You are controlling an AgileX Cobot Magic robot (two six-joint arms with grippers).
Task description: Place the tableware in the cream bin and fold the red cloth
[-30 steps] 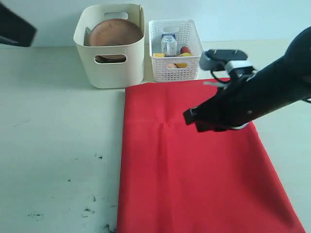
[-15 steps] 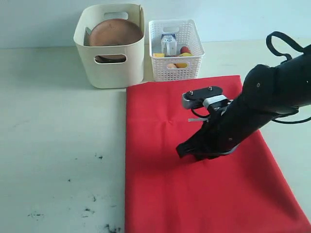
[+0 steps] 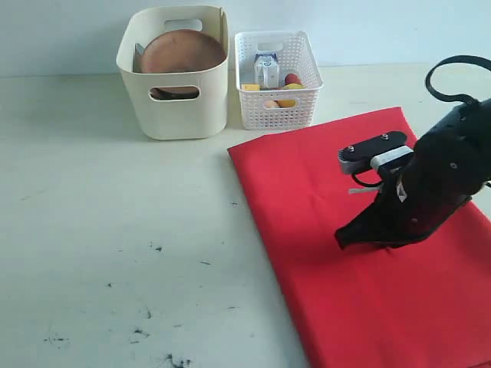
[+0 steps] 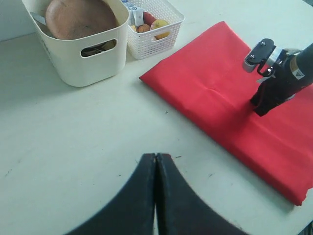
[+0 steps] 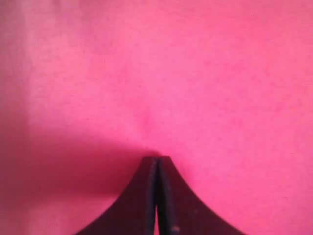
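Right, tableware step looks done from here: no loose pieces on the bench [image 3: 92, 230], so we're on the cloth fold

Right hand [image 3: 343, 239] is closed, tips together and pressed down onto the red cloth [image 3: 307, 176], which lies directly under it. Wrist cam shows a small pucker just ahead of the tips [image 5: 157, 161] and no fabric caught between them, so I'd call it pushing, not gripping. It sits mid-cloth, away from every edge

Left hand [image 4: 155, 159] is also closed and empty, hanging over bare bench, well apart from the cloth

Cloth is flat, skewed on the bench, with a crease running under the right hand. No fold visibly started

Next move, my read: open the right hand, shift it out to a corner or edge, pinch there and carry it across. Left hand probably needs to come over and take or pin the edge nearest it, else the cloth just slides

Containers, both far beyond the two hands, side by side:
- cream bin [image 3: 173, 115]: brown plate [image 3: 182, 52] leaning inside; something dark shows through the handle cut-out, can't tell what
- white basket [image 3: 276, 111]: carton [image 3: 266, 70] plus yellow and red food bits, not ours to move
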